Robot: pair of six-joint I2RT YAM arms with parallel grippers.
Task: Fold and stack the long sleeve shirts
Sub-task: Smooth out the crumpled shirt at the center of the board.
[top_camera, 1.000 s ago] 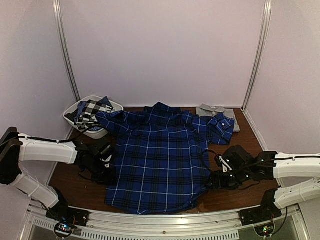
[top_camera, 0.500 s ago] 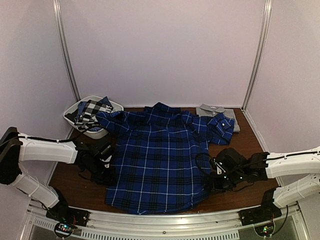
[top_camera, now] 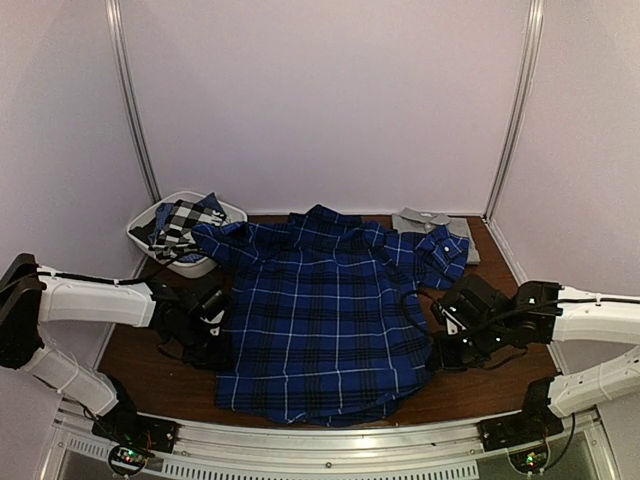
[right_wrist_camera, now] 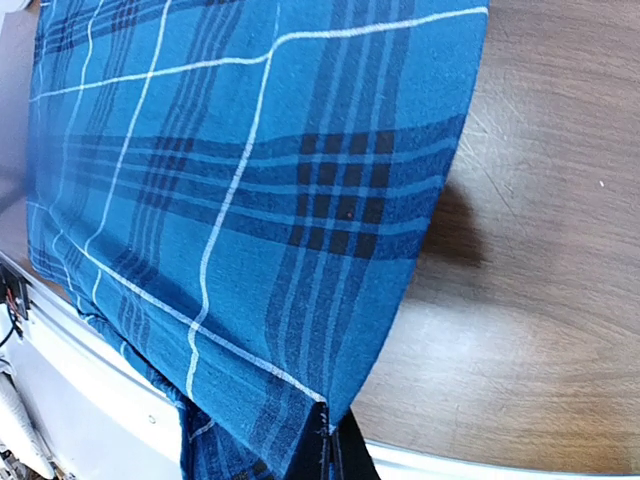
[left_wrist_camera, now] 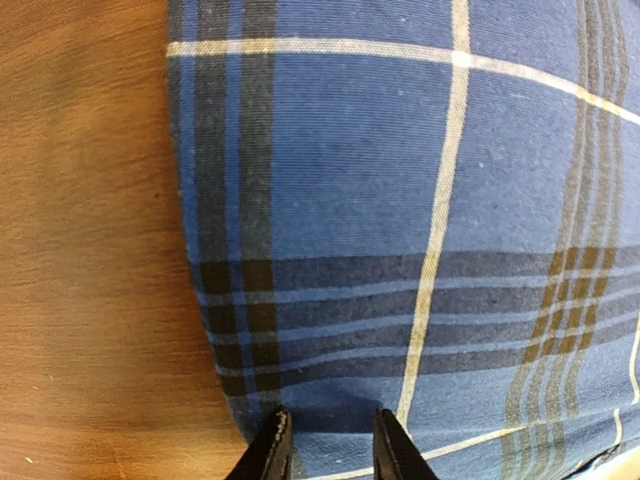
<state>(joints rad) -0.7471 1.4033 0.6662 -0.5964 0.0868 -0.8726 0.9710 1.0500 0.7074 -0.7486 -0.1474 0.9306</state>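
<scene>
Blue plaid shirt (top_camera: 320,320): spread across the table (top_camera: 490,290) at frame centre, right hem raised. Left gripper (left_wrist_camera: 332,450): resting at its left edge, fingers part open. Right gripper (right_wrist_camera: 328,442): pinched tight on its right hem. Grey shirt (top_camera: 425,222): folded, upper right. Black-and-white check shirt (top_camera: 180,225): in the basket (top_camera: 196,266), upper left.

Three shirts — blue plaid (top_camera: 320,320), grey (top_camera: 421,220), check (top_camera: 180,222) — one basket (top_camera: 236,211), two claws (top_camera: 216,335) (top_camera: 440,361).
</scene>
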